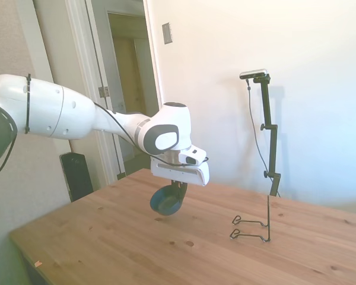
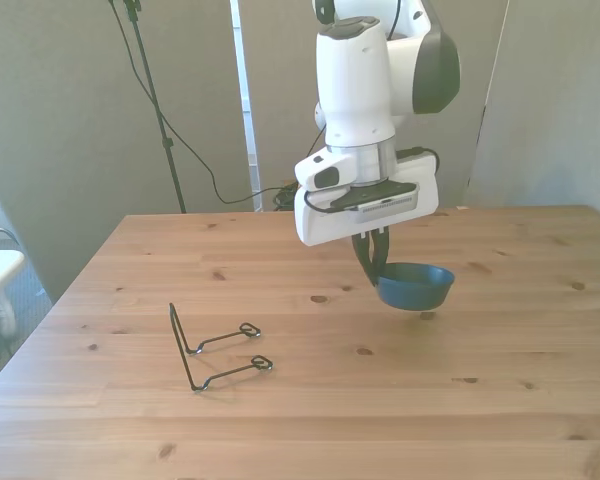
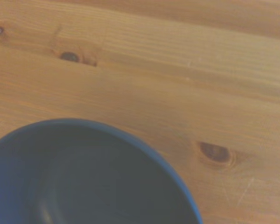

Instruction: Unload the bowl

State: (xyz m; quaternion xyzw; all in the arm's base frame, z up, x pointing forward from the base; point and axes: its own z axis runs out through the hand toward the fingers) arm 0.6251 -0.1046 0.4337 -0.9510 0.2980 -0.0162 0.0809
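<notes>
The blue bowl [image 2: 416, 286] hangs just above the table, held by its rim in my gripper [image 2: 377, 268], which is shut on it. Seen from the side, the bowl [image 1: 167, 201] hangs below the white hand, close over the wood. The wrist view shows the bowl's dark inside [image 3: 84, 182] filling the lower part of the picture, with bare table beyond it. The bowl hangs tilted, at the front view's right of the table's middle.
A thin black wire rack [image 2: 212, 346] stands on the table at the front view's left, well apart from the bowl; in the side view the rack [image 1: 253, 228] is to the right. The wooden table [image 2: 500, 400] spreads around both.
</notes>
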